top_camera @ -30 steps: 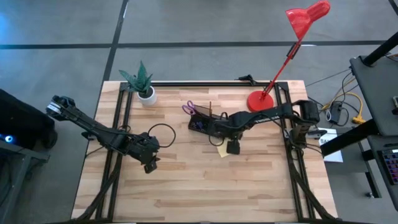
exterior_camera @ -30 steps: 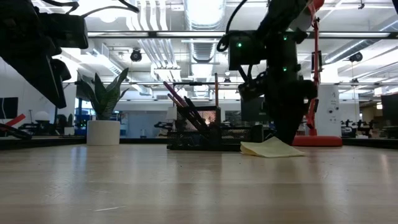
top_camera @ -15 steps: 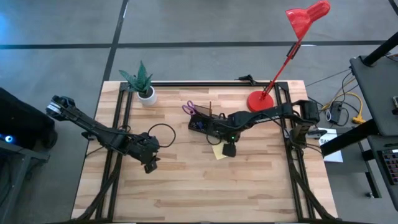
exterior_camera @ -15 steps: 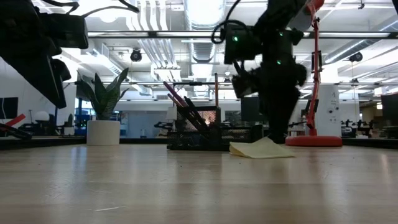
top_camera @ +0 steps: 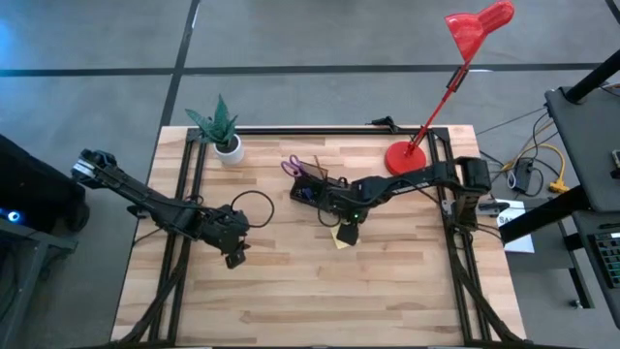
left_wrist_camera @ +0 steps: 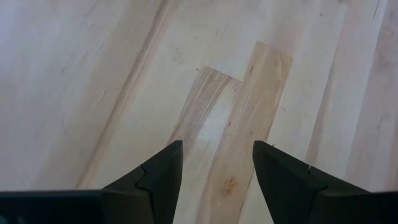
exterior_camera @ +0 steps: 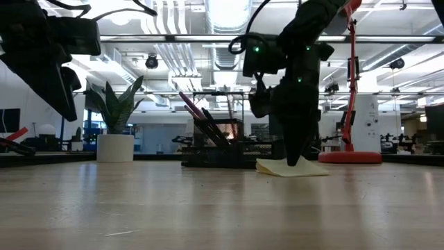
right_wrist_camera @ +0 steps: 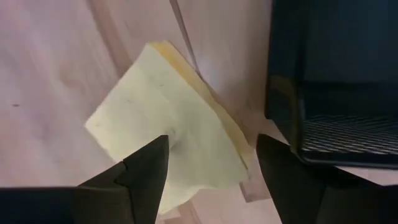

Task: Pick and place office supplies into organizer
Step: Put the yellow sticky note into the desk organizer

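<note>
The yellow sticky-note pad (top_camera: pixel 339 237) (right_wrist_camera: pixel 168 134) lies flat on the wood, just on the near side of the black organizer (top_camera: pixel 315 192) (right_wrist_camera: pixel 336 93). The organizer holds purple-handled scissors (top_camera: pixel 291 166) and pencils (exterior_camera: pixel 201 118). My right gripper (top_camera: pixel 351 231) (right_wrist_camera: pixel 211 155) is open and points down at the pad; in the low view its tips (exterior_camera: pixel 295 161) reach the pad (exterior_camera: pixel 291 168). My left gripper (top_camera: pixel 232 256) (left_wrist_camera: pixel 217 162) hangs open above bare wood at the table's left. My right gripper comes at the sticky-note pad from above, pointing down. One fingertip (right_wrist_camera: pixel 157 148) stands on the pad's top sheet (right_wrist_camera: pixel 177 140). The other fingertip (right_wrist_camera: pixel 268 149) stands past the pad's edge, toward the organizer. The pad stays on the table.
A white plant pot (top_camera: pixel 230 150) stands at the far left corner. The red lamp's base (top_camera: pixel 402 157) stands at the far right, behind the right arm. Open wood lies between the two grippers and along the near edge.
My right gripper has moved toward the table's left, staying low over the pad, and the pad has slid left along the table with it. The organizer has also shifted a little to the left.
</note>
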